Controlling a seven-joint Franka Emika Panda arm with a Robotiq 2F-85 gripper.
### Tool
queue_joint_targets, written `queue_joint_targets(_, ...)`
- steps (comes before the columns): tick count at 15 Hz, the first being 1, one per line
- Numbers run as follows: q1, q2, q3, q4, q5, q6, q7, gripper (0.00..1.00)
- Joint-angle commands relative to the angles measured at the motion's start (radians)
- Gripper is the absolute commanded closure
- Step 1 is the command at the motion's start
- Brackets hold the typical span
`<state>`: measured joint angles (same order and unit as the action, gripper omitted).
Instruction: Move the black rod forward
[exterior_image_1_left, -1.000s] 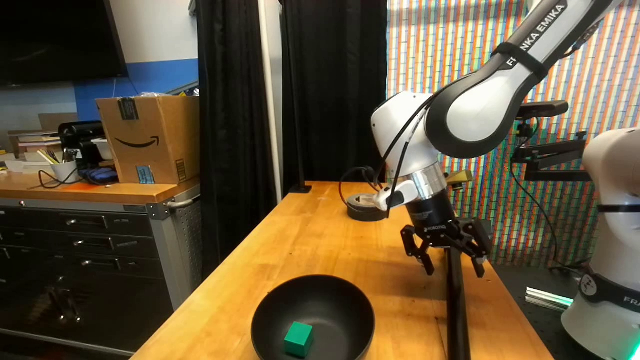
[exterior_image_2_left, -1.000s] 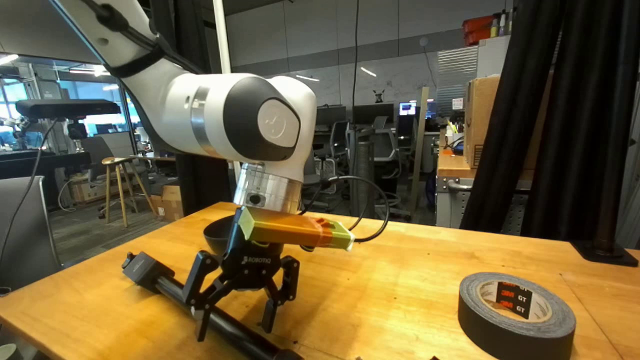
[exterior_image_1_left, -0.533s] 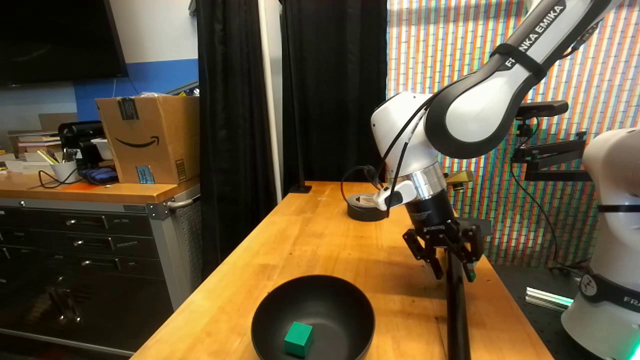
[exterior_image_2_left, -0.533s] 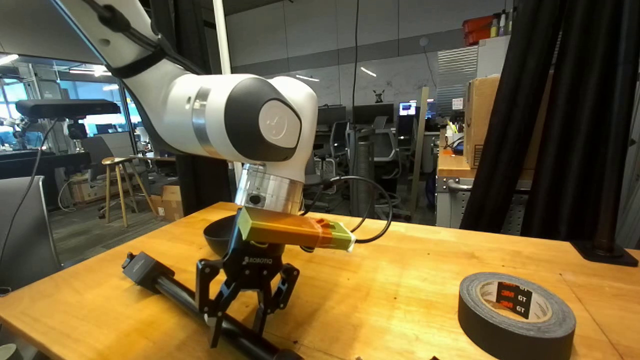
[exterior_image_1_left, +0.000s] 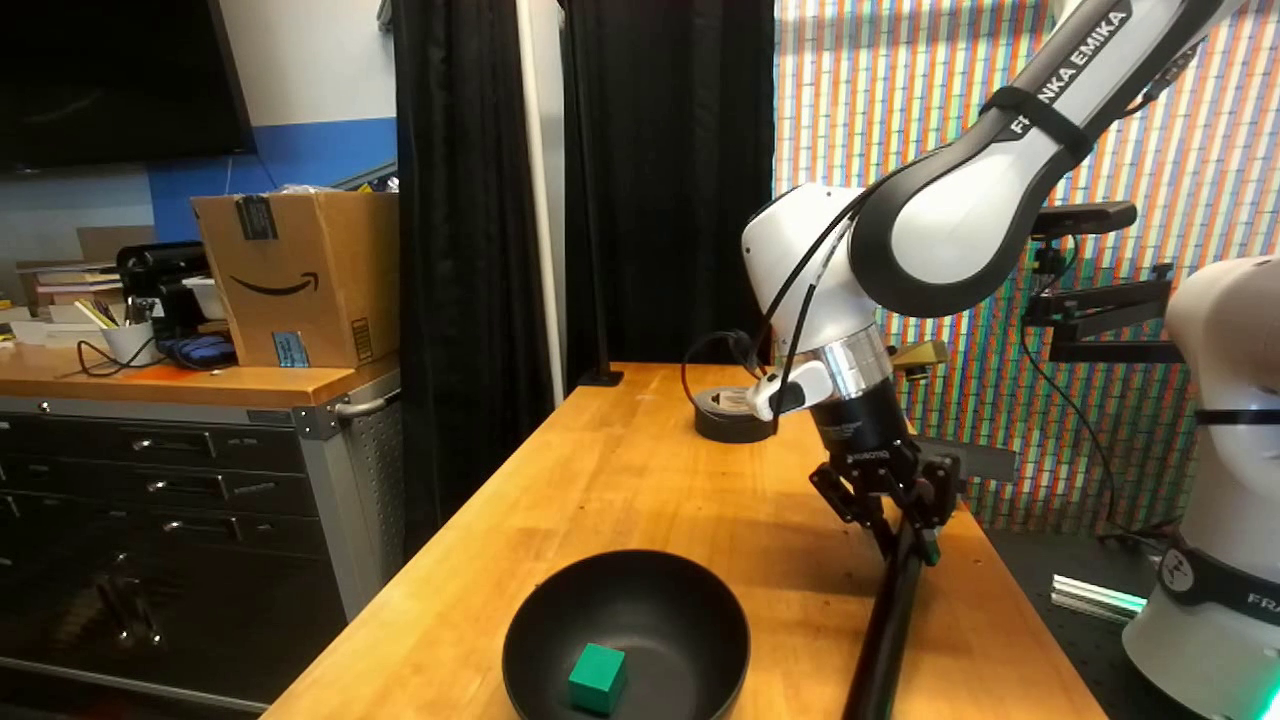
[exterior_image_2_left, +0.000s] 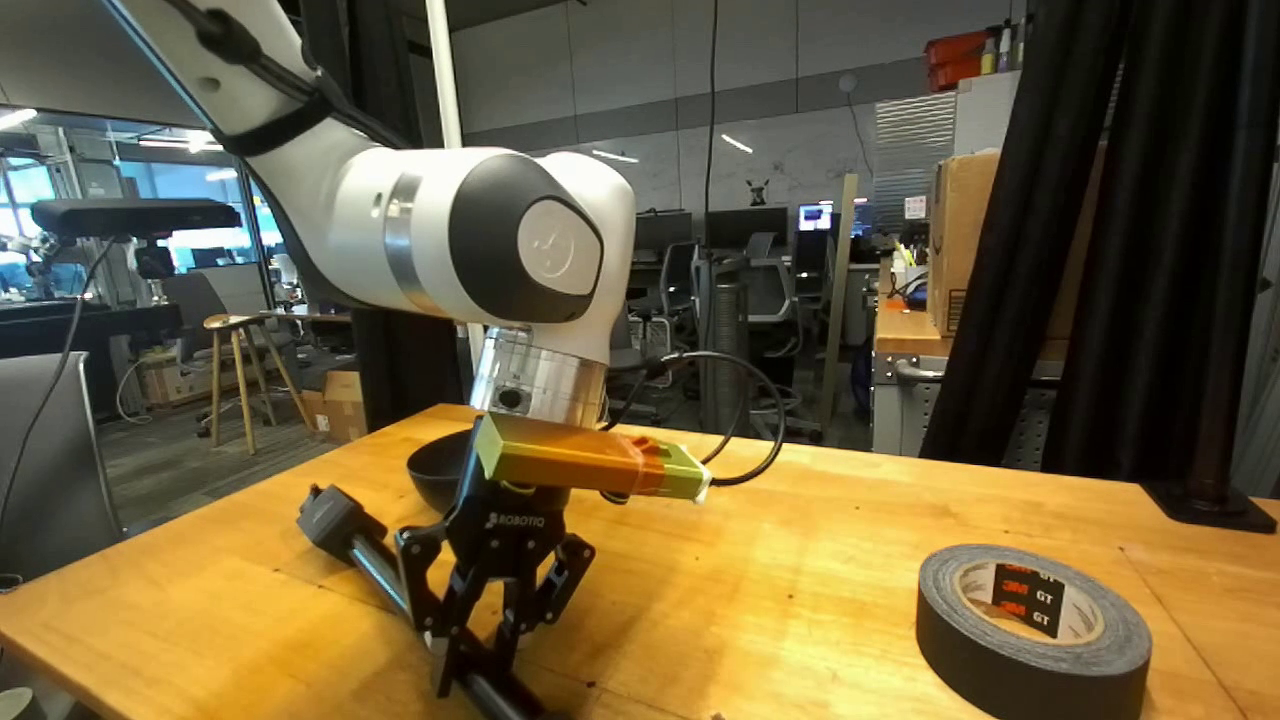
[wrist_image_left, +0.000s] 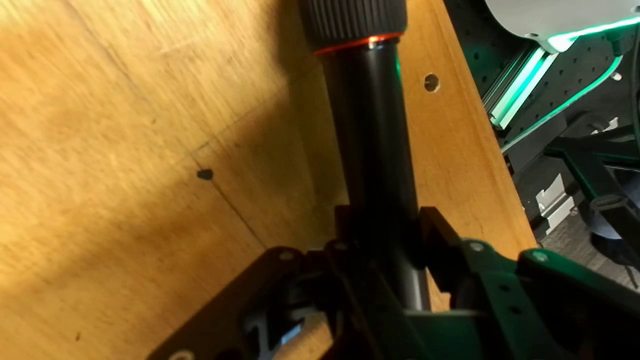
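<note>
The wooden counter (exterior_image_1_left: 600, 480) runs through both exterior views; in an exterior view the white arm (exterior_image_1_left: 960, 225) reaches in from beyond its right-hand edge; the black rod (exterior_image_1_left: 885, 640) lies along that same edge, nearer to it than to the left-hand one, its boxy head (exterior_image_2_left: 340, 522) pointing, in an exterior view, towards the short edge at the back left; the gripper (wrist_image_left: 386, 221) points down over the rod, its fingers (exterior_image_2_left: 445, 665) only the rod's width apart, one against each flank, gripping it; the black bowl (exterior_image_1_left: 680, 640) stands near a corner of that short edge; the roll of tape (exterior_image_2_left: 1035, 650) lies well apart, towards the opposite short edge; the green cube (exterior_image_1_left: 597, 680) sits inside the bowl.
</note>
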<state>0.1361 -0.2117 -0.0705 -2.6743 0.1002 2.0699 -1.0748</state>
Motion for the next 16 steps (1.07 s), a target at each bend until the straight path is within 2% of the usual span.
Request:
queue_joint_targets(1, -0.022, 0.019, 0.019, 0.028, -0.002, 0.010, 0.017, 0.88)
queue_joint_targets(16, -0.076, 0.132, 0.016, 0.177, -0.065, 0.017, 0.024, 0.88)
